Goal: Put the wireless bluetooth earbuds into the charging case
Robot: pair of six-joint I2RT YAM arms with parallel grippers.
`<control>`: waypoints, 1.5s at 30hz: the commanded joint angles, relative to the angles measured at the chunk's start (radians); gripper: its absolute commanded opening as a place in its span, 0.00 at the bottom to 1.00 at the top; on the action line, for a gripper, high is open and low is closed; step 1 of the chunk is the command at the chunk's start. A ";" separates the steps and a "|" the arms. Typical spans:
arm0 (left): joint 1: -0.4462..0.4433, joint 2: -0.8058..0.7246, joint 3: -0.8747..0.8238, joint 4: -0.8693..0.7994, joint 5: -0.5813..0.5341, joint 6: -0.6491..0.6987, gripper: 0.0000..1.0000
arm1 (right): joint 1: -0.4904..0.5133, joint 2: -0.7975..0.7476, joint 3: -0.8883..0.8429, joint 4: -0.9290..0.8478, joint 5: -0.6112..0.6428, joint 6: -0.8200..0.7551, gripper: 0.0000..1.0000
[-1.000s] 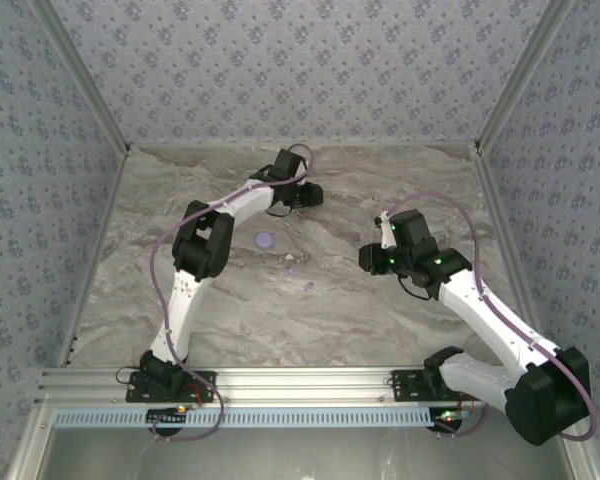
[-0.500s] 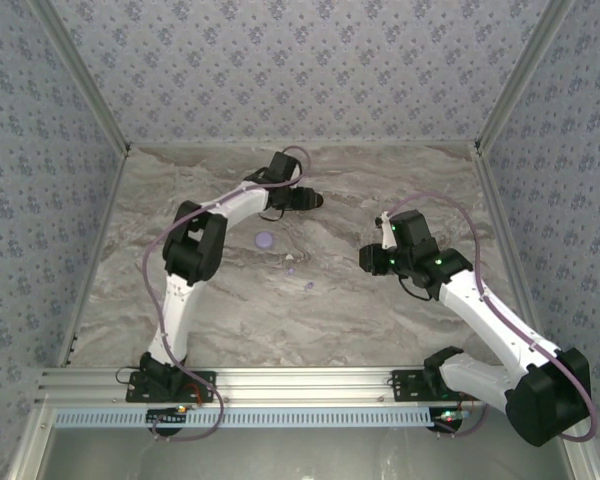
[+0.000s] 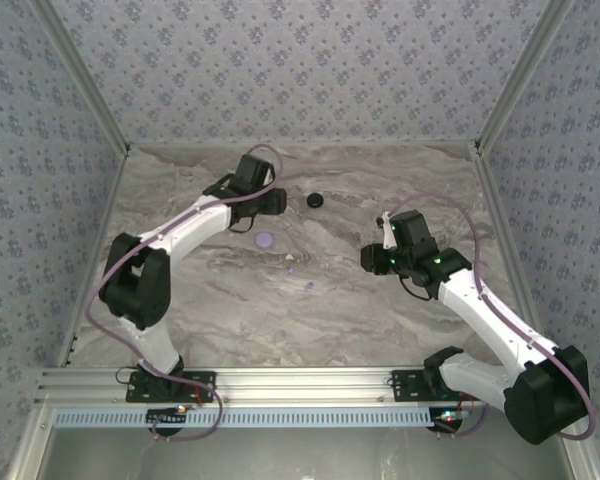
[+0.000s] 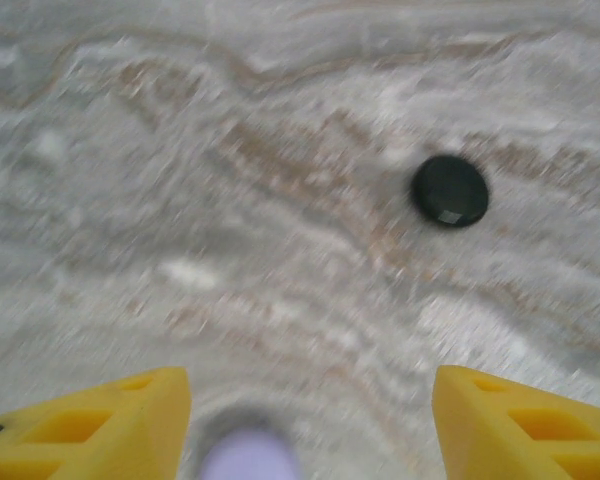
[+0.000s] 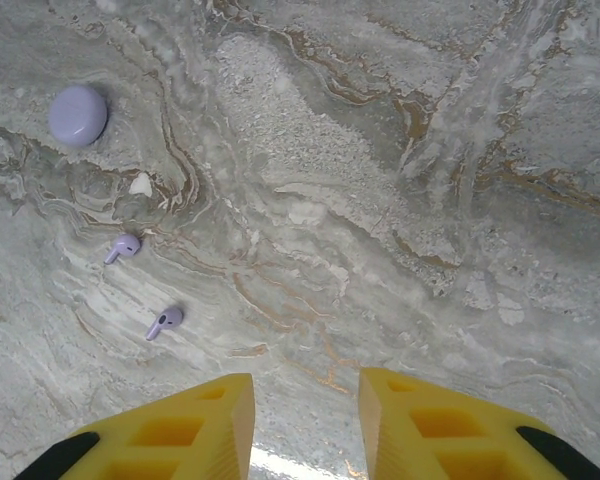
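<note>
Top external: left end effector (image 3: pixel 280 203) reaches far across, jaws apart; right end effector (image 3: pixel 367 259) hovers, jaws parted.

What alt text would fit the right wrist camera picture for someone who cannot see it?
Two small pale purple earbuds lie apart on a grey marble table, a round purple case beyond them at upper left. The right hand shows at the bottom edge, its two yellow fingers open and empty.

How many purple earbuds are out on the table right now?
2. One purple earbud lies close to the purple case; the second earbud lies beside the first, closer to the right tool. Others may be hidden under the arms.
</note>
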 commanded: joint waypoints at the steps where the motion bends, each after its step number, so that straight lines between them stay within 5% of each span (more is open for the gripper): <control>1: -0.002 -0.076 -0.088 -0.065 -0.085 -0.031 0.66 | -0.009 0.001 -0.014 -0.006 0.020 -0.019 0.35; 19: -0.043 0.000 -0.150 -0.142 -0.090 0.014 0.76 | -0.009 -0.020 -0.029 0.005 0.004 0.003 0.47; 45: -0.020 0.288 0.048 -0.159 -0.019 0.042 0.66 | -0.008 -0.033 -0.028 -0.015 0.019 0.008 0.48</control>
